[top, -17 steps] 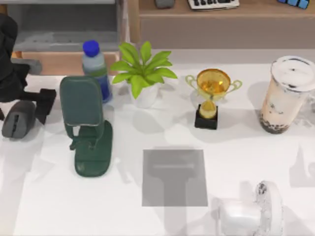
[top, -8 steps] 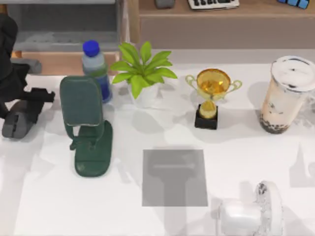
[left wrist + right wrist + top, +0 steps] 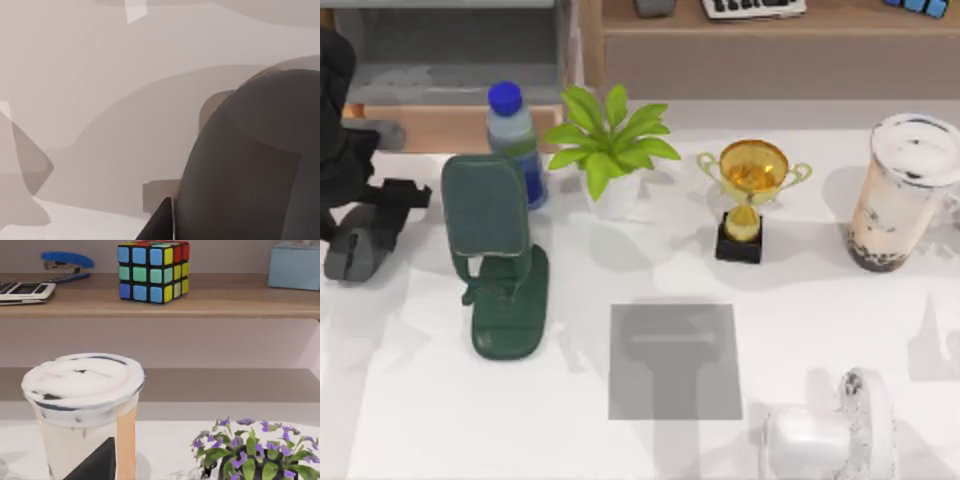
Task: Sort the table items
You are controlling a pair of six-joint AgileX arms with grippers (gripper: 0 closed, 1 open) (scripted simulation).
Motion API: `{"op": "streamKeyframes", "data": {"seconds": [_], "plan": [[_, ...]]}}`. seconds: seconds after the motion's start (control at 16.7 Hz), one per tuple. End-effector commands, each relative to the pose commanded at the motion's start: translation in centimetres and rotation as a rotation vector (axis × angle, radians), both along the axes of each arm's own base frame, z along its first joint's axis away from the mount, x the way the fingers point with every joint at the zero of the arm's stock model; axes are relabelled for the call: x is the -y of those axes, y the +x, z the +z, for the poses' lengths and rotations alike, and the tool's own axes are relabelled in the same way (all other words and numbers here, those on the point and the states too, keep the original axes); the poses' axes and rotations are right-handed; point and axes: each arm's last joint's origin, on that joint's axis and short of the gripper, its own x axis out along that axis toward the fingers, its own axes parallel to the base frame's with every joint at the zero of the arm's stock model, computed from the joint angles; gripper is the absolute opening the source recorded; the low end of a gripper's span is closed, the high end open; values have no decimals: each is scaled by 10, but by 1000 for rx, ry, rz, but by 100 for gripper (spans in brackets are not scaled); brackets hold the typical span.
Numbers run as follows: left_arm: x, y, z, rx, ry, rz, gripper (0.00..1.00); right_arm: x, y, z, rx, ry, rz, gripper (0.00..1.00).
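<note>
left gripper [image 3: 382, 215] | on mouse [image 3: 348, 250] | table's [image 3: 620, 420] left edge

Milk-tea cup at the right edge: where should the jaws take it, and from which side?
Grip the milk-tea cup around its mid-body, below the wider lid, approaching level from the table's front. It stands upright and tapers downward, so a top grab looks poor. The trophy stands well clear to its left.

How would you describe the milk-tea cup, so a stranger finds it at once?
Look at the table's far right edge. Right of the gold trophy stands the milk-tea cup, upright and tallest there. Its clear wall shows beige tea and dark pearls at the bottom.
</note>
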Motion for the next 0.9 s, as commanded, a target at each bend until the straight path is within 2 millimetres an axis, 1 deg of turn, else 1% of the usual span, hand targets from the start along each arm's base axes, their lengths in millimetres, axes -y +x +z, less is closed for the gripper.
{"op": "streamKeyframes", "data": {"seconds": [0.06,0.18,0.24,0.42,0.66,0.78,0.9], "plan": [[1,1,11,24,1,-3,0,0,0,0,0,0,0,100],[1,2,16,25,0,-2,0,0,0,0,0,0,0,100],[1,4,22,26,1,-2,0,0,0,0,0,0,0,100],[1,6,55,19,1,-4,0,0,0,0,0,0,0,100],[0,2,101,15,1,-2,0,0,0,0,0,0,0,100],[1,1,111,24,1,-3,0,0,0,0,0,0,0,100],[1,1,111,24,1,-3,0,0,0,0,0,0,0,100]]}}
